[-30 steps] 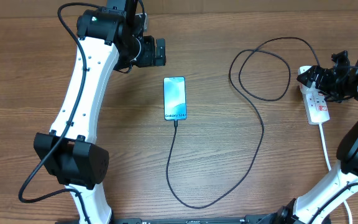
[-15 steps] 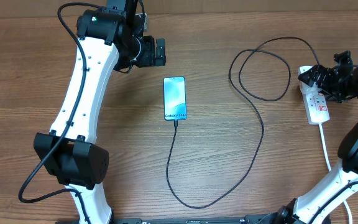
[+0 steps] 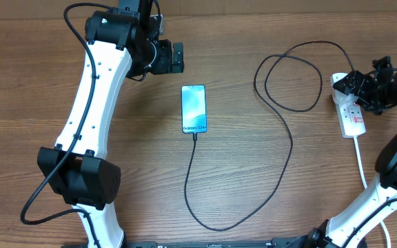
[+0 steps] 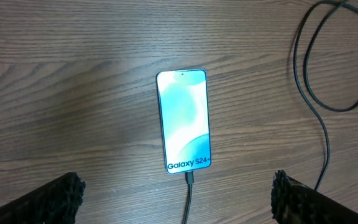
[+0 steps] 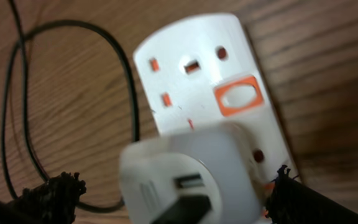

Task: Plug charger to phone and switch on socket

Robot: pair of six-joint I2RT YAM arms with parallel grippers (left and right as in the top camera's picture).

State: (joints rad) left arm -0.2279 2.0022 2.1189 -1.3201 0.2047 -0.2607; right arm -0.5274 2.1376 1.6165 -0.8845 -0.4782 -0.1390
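Now the charger (image 3: 289, 141) looks seated in the phone (image 3: 194, 109) at the centre of the table (image 3: 143, 179), so you are on the switch step: your right gripper (image 5: 169, 199) hangs wide and empty over the socket (image 3: 352, 117) at 3 o'clock. Next, press down onto the orange switch (image 5: 238, 96); your left gripper (image 4: 176, 193) hovers wide open at the phone's 11 o'clock.

White socket (image 5: 197, 93); orange switch (image 5: 238, 96)
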